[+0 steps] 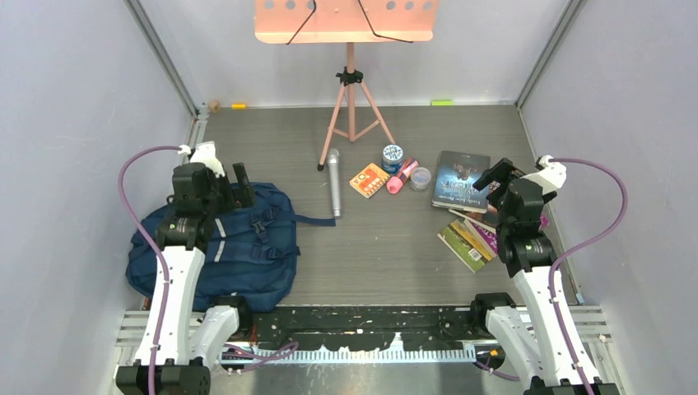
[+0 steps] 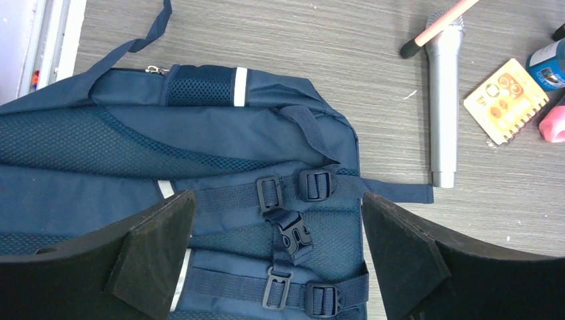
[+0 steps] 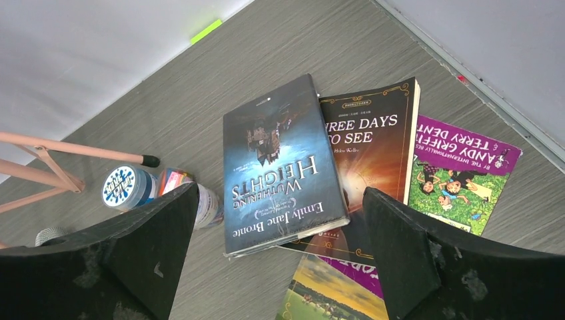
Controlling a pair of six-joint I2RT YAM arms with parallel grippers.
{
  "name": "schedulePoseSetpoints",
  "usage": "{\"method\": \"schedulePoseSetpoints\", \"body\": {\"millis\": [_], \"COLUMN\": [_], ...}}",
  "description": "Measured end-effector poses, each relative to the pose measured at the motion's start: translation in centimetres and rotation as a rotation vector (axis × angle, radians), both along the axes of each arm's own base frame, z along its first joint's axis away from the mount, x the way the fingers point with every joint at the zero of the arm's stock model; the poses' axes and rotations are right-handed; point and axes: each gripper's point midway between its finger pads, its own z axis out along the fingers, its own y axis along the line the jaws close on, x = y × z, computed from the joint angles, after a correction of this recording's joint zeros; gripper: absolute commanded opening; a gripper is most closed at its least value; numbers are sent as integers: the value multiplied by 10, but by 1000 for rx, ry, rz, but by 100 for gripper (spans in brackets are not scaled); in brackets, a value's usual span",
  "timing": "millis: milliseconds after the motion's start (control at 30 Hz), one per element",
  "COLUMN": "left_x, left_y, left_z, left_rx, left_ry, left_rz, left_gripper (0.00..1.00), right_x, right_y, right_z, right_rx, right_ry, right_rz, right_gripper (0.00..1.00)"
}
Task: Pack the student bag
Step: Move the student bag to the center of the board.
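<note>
The student bag is a navy backpack lying flat at the left, strap side up and closed. In the left wrist view the bag shows its mesh back, straps and a chest buckle. My left gripper hovers open and empty over the bag's far edge, its jaws wide apart above the straps. My right gripper is open and empty above the books at the right, jaws spread over the Wuthering Heights book.
A silver microphone, orange notepad, blue-lidded jar, pink item and clear tub lie mid-table. Several books are stacked at the right. A music stand's tripod stands at the back.
</note>
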Motion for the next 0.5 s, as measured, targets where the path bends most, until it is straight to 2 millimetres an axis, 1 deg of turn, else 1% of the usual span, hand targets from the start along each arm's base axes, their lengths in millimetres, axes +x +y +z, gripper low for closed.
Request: {"method": "schedulePoseSetpoints", "body": {"millis": [167,400,500], "left_x": [5,6,7], "left_y": [-1,-9,-18], "left_z": [-13,-29,-45], "left_rx": [-3,-23,-21], "left_ry": [53,119,184], "left_rz": [-8,-52,-73], "left_gripper": [98,99,99], "right_x": [0,3,4], "right_y": [-2,1,6], "right_z": [-1,-8,-8], "right_rx": [-3,-1,5], "right_ry": [7,30,32], "right_rz": [-9,5,36], "right_gripper": [100,100,100]}}
